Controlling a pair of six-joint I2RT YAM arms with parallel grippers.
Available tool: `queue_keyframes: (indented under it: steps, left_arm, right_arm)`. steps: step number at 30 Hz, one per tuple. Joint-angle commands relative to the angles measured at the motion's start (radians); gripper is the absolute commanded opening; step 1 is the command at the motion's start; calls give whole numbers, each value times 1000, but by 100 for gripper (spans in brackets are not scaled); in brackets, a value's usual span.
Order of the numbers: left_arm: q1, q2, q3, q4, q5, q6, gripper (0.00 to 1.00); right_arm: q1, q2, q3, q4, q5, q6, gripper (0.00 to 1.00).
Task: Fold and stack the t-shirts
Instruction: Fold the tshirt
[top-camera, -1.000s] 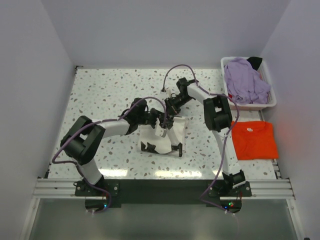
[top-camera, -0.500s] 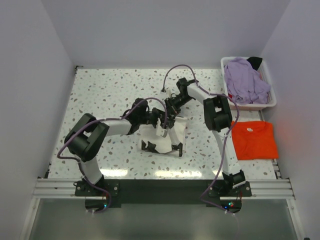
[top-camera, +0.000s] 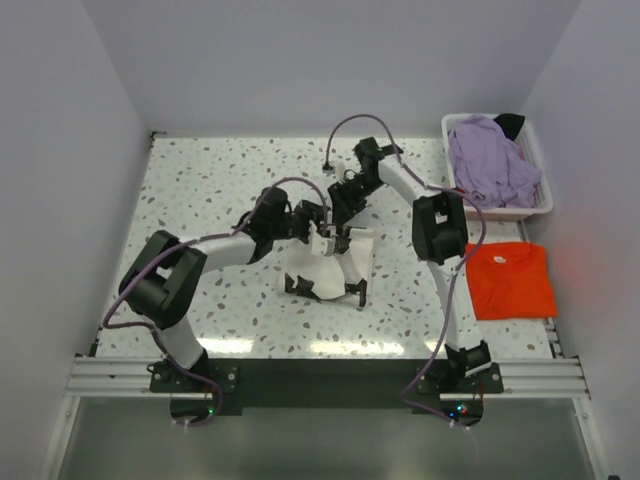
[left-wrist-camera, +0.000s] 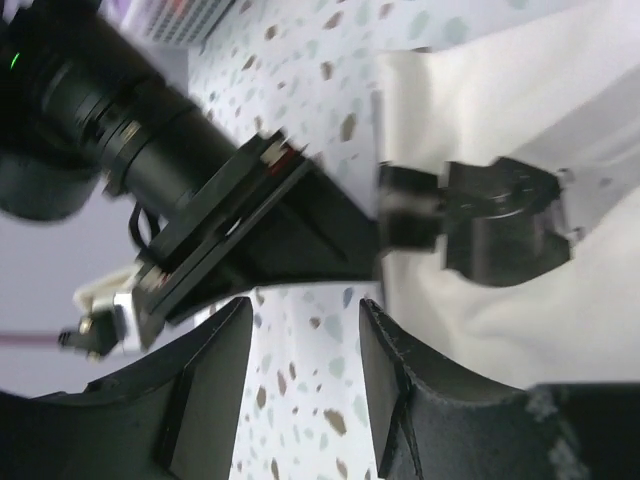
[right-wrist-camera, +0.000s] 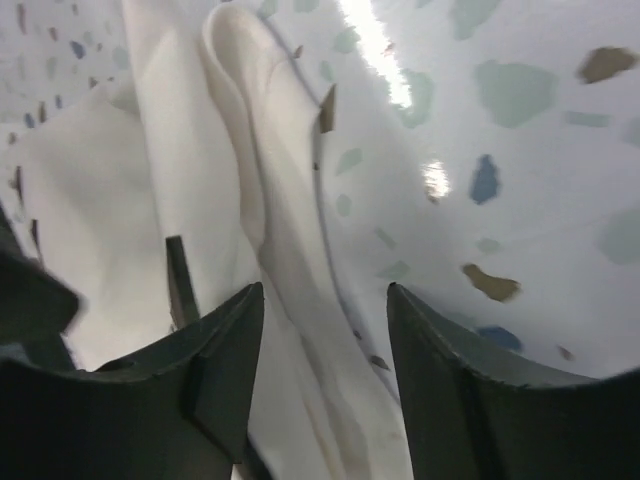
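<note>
Middle of the worktop (top-camera: 200, 180): the cream-white t-shirt (top-camera: 332, 268) lies mostly flat, partly folded, with its long axis roughly far edge to near edge. Both arms reach in over its far end.

Right claw (right-wrist-camera: 322, 295) is released, jaws apart, straddling a raised fold (right-wrist-camera: 255, 150) of the shirt. The fold runs lengthwise through the gap, so closing across it should pinch it. I see nothing clenched there.

Left claw (left-wrist-camera: 303, 310) is also released. Bare speckled worktop shows between its fingers (left-wrist-camera: 205, 390). The cloth sits off to one side, just beyond one finger, toward the right edge.

So the right claw is the one on the cloth. The left has to shift toward the right edge before it can grab anything. The claws are close together, and the right arm's wrist fills much of the left wrist view. I'd call that a collision risk if both go for the same corner.

The orange-red t-shirt (top-camera: 510, 280) lies flat by the right edge, on the near side of the white basket (top-camera: 545, 205). It reads as already folded, probably the stack base. The lavender t-shirt (top-camera: 490, 165) is heaped in the basket at the far right corner, not yet done.

My guess: early on shirt two, about to take the far hem for a fold toward the near edge.
</note>
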Motion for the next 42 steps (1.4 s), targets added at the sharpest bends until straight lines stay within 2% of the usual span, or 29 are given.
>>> queue_keyframes:
  steps: [1, 2, 5, 6, 7, 9, 14, 20, 26, 29, 30, 32, 39, 41, 42]
  left_arm:
    - [57, -132, 145, -174, -26, -279, 53]
    - [69, -138, 174, -231, -32, -392, 54]
    - [145, -106, 296, -505, 0, -580, 59]
    - [159, -68, 348, -539, 17, -629, 60]
    - [178, -45, 375, -572, 38, -708, 61]
    - [222, 36, 470, -699, 106, -763, 66]
    - [294, 158, 564, -811, 186, -922, 73]
    - [308, 276, 684, -961, 200, -878, 75]
    - [307, 327, 689, -943, 128, -873, 74]
    - [307, 360, 713, -980, 117, -854, 74]
    - [307, 374, 725, -991, 117, -846, 73]
    - [305, 382, 733, -1008, 129, -830, 73]
    - [307, 399, 739, -1038, 160, -806, 72]
    - [307, 402, 738, -1029, 163, -804, 69]
    - [307, 402, 739, -1023, 167, -807, 61]
  right_arm:
    - [-35, -123, 75, 53, 174, -55, 58]
    - [-50, -135, 77, 59, 183, -49, 61]
    - [-79, -210, 62, 53, 179, -29, 70]
    - [-85, -225, 48, 49, 168, -18, 72]
    - [-91, -242, 32, 40, 160, -18, 72]
    - [-93, -284, -23, 1, 146, -20, 72]
    - [-93, -325, -184, -52, 123, -35, 66]
    - [-93, -292, -251, -60, 198, -101, 61]
    - [-95, -261, -278, -34, 211, -107, 56]
    - [-95, -244, -270, -45, 214, -110, 48]
    - [-95, -238, -268, -49, 217, -121, 41]
    - [-93, -235, -268, -59, 226, -135, 35]
    - [-96, -232, -264, -65, 252, -159, 16]
    - [-98, -230, -262, -60, 261, -165, 10]
    - [-98, -230, -264, -54, 269, -165, 7]
